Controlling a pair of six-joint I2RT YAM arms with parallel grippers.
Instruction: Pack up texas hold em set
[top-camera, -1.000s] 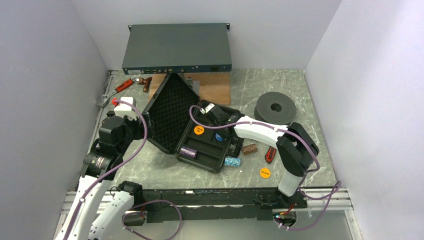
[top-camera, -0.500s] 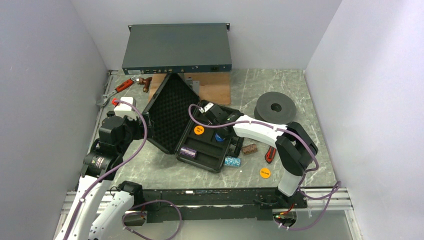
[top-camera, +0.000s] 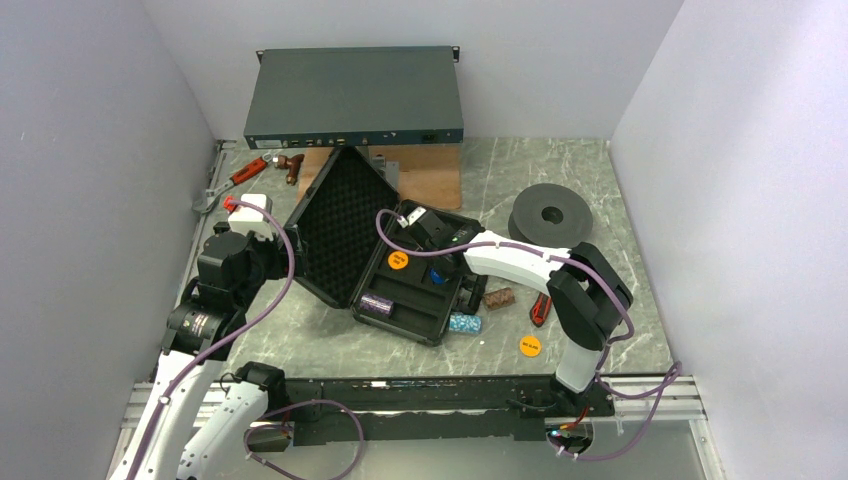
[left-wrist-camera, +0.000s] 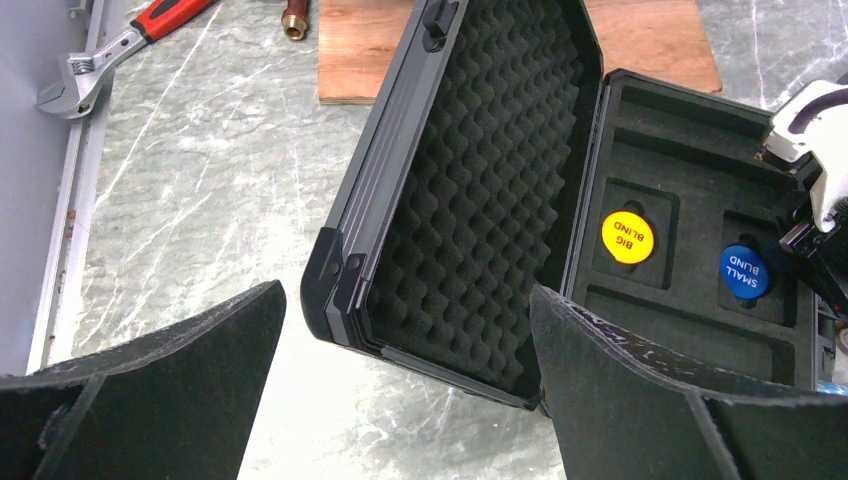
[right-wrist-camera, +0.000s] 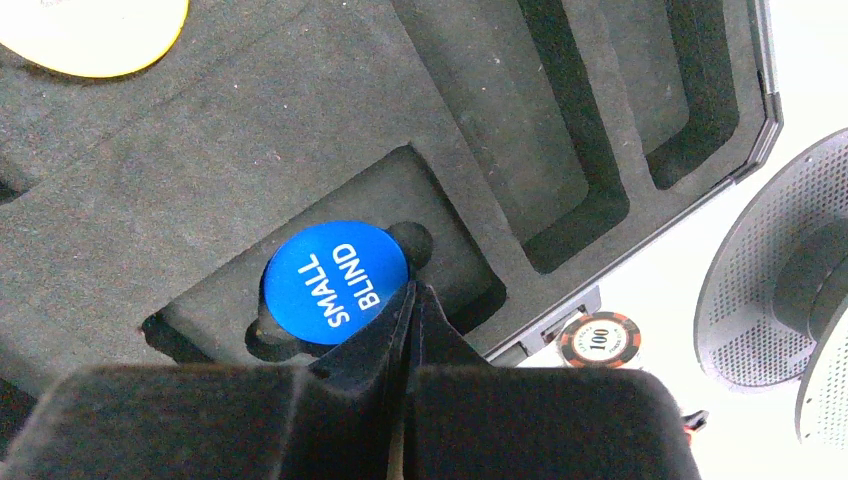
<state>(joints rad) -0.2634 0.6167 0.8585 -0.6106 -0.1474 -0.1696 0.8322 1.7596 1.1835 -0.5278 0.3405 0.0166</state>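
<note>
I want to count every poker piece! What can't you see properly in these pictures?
- Big-blind disc: right wrist view, cut by the top edge.
- Loose orange disc: top view, print too small.
- Whether the right hand touches the blue disc: right wrist view, its tips hide that.

My right arm (top-camera: 520, 262) has crept a little to the left over the last second; its elbow (top-camera: 590, 292) has slid left and slightly nearer my bases; the wrist block (top-camera: 425, 225) now sits a touch further left and further back over the open case (top-camera: 410, 302); my right pincer (right-wrist-camera: 412, 292), pressed shut, has drifted with it by a hair beside the blue disc (right-wrist-camera: 335, 283); the shift is small in every part.
</note>
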